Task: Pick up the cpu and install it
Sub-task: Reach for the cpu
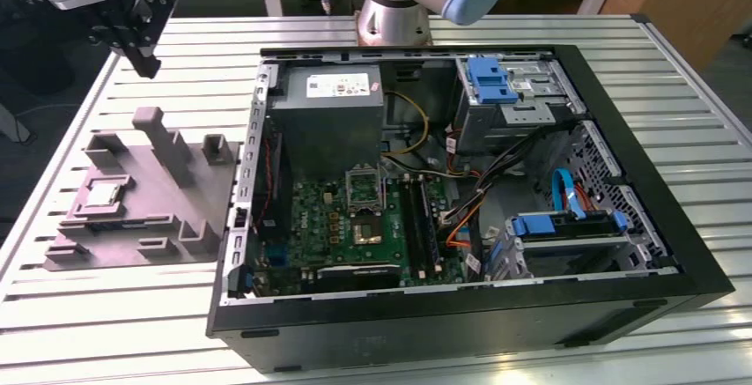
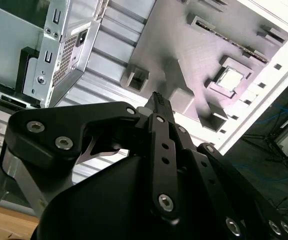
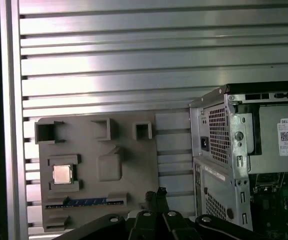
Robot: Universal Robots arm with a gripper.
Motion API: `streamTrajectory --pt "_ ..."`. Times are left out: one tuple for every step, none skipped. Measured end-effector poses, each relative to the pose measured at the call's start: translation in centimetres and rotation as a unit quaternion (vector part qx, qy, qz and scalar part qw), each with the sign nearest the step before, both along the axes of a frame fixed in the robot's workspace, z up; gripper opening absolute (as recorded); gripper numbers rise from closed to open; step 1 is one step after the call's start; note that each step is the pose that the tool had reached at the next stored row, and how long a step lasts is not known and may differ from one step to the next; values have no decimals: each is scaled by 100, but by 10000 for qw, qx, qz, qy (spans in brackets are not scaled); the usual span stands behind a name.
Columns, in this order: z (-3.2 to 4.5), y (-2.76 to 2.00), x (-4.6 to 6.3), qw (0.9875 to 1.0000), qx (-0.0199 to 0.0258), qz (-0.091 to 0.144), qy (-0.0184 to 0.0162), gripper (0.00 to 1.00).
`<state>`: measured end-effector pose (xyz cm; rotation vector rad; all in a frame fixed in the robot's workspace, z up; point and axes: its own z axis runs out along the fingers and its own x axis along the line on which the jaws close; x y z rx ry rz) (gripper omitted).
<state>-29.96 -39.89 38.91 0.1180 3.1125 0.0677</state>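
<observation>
The cpu (image 1: 104, 193) is a small silvery square lying flat in a recess of the grey moulded tray (image 1: 158, 198) on the exterior view's left. Both wrist views look down on the cpu (image 2: 230, 79) (image 3: 62, 174) in its tray (image 2: 184, 45) (image 3: 134, 155). My gripper (image 1: 148, 66) hangs high over the table's far left corner, well above and behind the tray. Its fingertips (image 2: 157, 99) (image 3: 157, 194) meet with nothing between them, so it is shut and empty.
An open black computer case (image 1: 470, 323) lies on the slatted metal table (image 1: 106, 314), to the right of the tray. Inside are the green motherboard (image 1: 341, 226), a grey power supply (image 1: 335, 112), cables and blue drive brackets (image 1: 564, 222). The arm's base (image 1: 394, 15) stands behind the case.
</observation>
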Motion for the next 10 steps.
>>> streamTrajectory --pt "-4 0 -163 10000 0 0 0 11" --pt "-4 0 -168 10000 0 0 0 11" --pt "-4 0 -173 10000 0 0 0 11" --pt "-4 0 -177 10000 0 0 0 11" --pt "-4 0 -182 10000 0 0 0 11" --pt "-4 0 -186 10000 0 0 0 11" --pt "-4 0 -192 10000 0 0 0 11" --pt "-5 0 -196 10000 0 0 0 11" --pt "-5 0 -201 10000 0 0 0 11" --pt "-5 0 -205 10000 0 0 0 11"
